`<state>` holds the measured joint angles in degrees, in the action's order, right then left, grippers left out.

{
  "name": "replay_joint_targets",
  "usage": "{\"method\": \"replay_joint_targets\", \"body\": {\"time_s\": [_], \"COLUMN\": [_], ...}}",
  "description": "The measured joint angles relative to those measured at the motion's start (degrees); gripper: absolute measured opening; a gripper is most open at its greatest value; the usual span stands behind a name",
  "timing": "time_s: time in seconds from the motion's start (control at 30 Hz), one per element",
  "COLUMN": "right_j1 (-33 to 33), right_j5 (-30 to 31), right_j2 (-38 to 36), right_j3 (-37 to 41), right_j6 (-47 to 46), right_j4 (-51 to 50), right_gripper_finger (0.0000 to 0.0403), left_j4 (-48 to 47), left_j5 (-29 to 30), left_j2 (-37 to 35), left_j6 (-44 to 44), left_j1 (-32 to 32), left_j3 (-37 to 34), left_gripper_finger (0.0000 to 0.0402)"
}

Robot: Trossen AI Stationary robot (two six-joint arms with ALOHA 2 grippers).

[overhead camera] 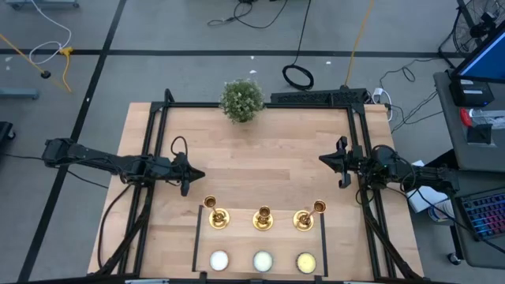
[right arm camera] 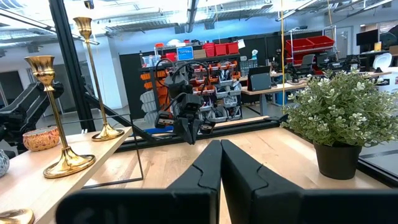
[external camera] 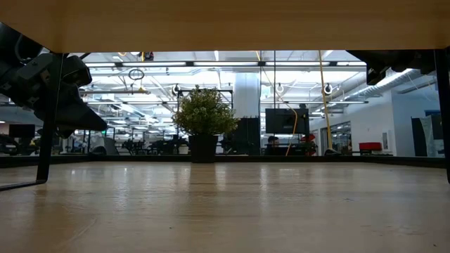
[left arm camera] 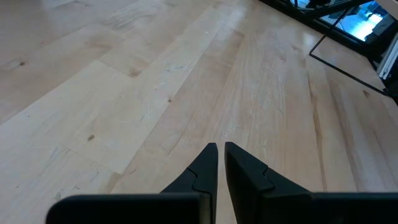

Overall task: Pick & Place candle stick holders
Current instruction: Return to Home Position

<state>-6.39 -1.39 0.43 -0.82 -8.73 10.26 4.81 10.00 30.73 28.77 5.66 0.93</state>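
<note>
The left gripper (left arm camera: 220,147) hung low over the bare table (left arm camera: 124,93), its two dark fingers drawn almost together with only a sliver between them and nothing held. The right gripper (right arm camera: 220,143), out by the table's right side, was likewise pressed closed and empty, facing across toward the other arm. The three candle stick holders (overhead camera: 263,218) stood upright in a row on the shelf (overhead camera: 239,240), between the two arms and well apart from both. Three rounded candle jars (overhead camera: 263,260) were lined up alongside them, and the potted plant (overhead camera: 241,99) sat at the opposite edge. Judging by the polished metal, each holder was probably rigid and not heavy, but slick — and tall on a thin stem over a flared base, so easy to tip. The stem looked the sensible place to grip, low down near the base, with the fingers closing squarely and the lift straight up. As things stood, the placing appeared finished — no holder was off the shelf.
</note>
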Motion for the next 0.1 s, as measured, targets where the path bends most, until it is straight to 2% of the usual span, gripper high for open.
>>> {"method": "replay_joint_targets", "body": {"time_s": [0.1], "right_j1": [0.01], "right_j5": [0.02], "right_j2": [0.0], "right_j3": [0.01], "right_j6": [0.01], "right_j4": [0.01], "right_gripper_finger": [0.0004], "left_j4": [-0.01], "left_j5": [0.0], "left_j2": [-0.01], "left_j6": [0.0], "left_j1": [-0.01], "left_j3": [0.0], "left_gripper_finger": [0.0033]}}
